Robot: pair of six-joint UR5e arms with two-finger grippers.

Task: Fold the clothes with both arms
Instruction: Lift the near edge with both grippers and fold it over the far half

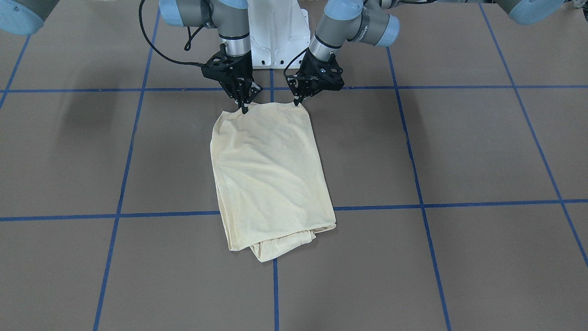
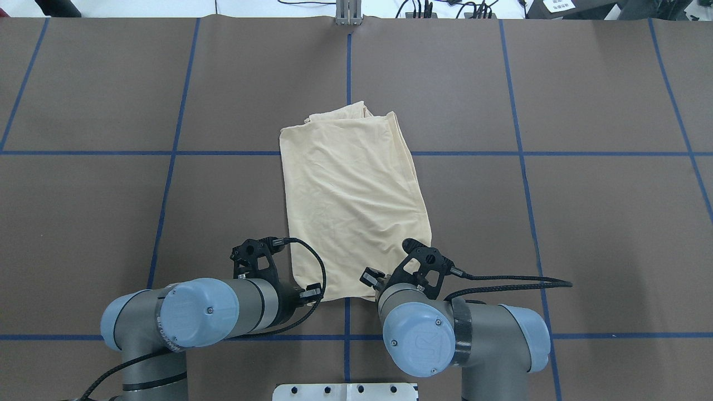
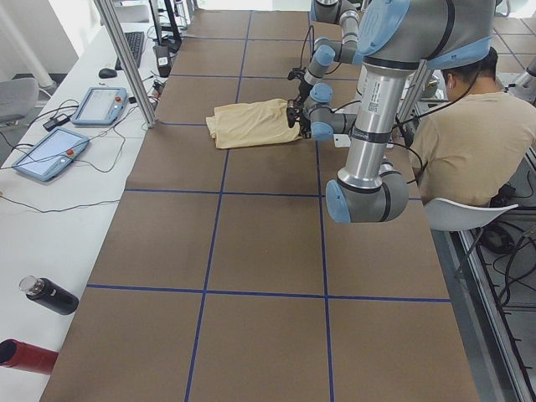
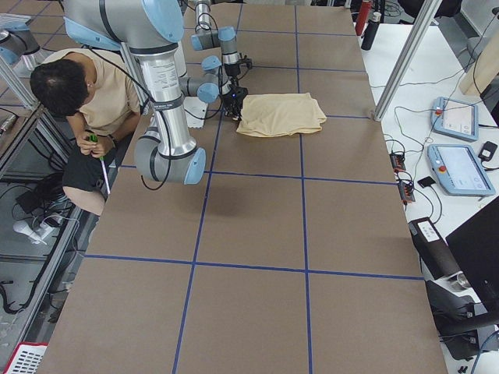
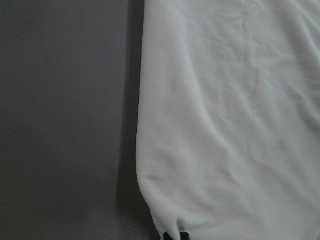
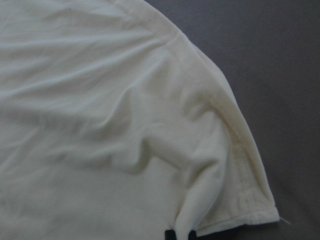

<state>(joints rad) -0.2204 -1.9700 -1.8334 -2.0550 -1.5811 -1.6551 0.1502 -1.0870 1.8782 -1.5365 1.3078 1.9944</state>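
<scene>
1 pale cream-yellow thin knit shirt [image 1: 271,179], soft and wrinkled, folded to a long rectangle, lies mid-table on the matte brown table [image 1: 459,151] w/ blue tape grid. 2 black claws: left gripper [image 1: 298,102] & right gripper [image 1: 245,109], each pinched closed on a corner of its robot-side end. Wide brown surface either side.

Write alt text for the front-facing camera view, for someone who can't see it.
The left gripper, at the picture's right, and the right gripper, at its left, pinch the robot-side edge of a folded cream shirt. The shirt lies on a brown table marked with blue tape lines.
</scene>
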